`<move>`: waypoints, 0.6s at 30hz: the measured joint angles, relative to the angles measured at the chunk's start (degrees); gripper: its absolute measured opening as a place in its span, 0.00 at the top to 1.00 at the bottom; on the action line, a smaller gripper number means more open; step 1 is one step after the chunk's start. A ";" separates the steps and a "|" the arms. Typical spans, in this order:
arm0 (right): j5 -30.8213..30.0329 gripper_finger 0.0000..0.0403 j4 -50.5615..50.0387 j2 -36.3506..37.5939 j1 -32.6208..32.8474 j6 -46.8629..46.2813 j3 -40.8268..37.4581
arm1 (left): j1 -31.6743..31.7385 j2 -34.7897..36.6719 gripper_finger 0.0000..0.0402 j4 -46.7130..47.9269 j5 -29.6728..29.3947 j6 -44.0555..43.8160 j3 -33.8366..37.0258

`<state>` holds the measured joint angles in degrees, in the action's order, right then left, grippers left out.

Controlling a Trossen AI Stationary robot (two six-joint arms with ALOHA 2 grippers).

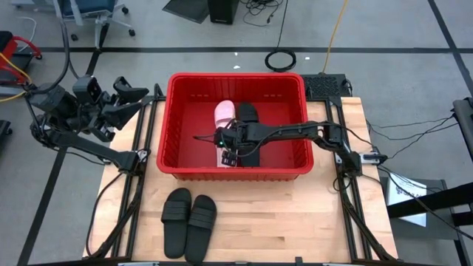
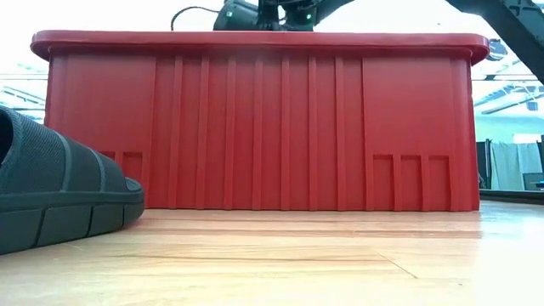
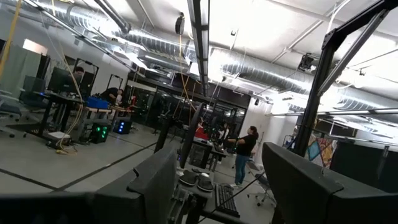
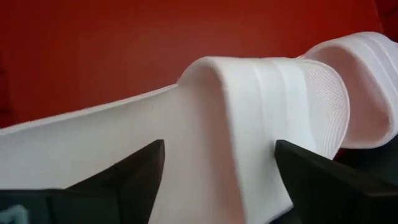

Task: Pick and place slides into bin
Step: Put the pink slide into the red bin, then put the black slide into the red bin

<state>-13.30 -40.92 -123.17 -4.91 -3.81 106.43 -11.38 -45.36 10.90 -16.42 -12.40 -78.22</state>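
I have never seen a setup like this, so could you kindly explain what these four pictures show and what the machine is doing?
This is a robot with two dark arms at a wooden table. One picture looks straight down from above, one sits at table height, and the other two come from cameras on each arm's wrist.

A red bin stands on the table. Inside it lie a pale pink slide and black slides. Two more black slides lie on the table in front of the bin.

The right tool reaches into the bin. In its wrist picture its fingers stand open on either side of a second pale slide, which it seems to be letting go.

The left tool waits open off the table's left edge, facing the room, where people stand.
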 joint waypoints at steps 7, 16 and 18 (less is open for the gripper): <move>-0.09 0.22 0.01 5.07 0.71 -1.72 0.00 | 0.01 0.00 0.41 0.04 4.40 -1.27 0.00; 0.07 0.25 2.86 14.34 1.11 -7.02 0.00 | -0.02 -0.46 0.41 3.89 21.25 -6.92 0.00; 0.07 0.25 4.96 16.46 1.28 -7.85 0.00 | -0.26 -1.29 0.41 5.62 24.77 -8.34 0.00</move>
<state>-13.23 -35.97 -106.71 -3.63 -11.67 106.43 -11.64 -46.66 16.52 8.35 -20.74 -78.22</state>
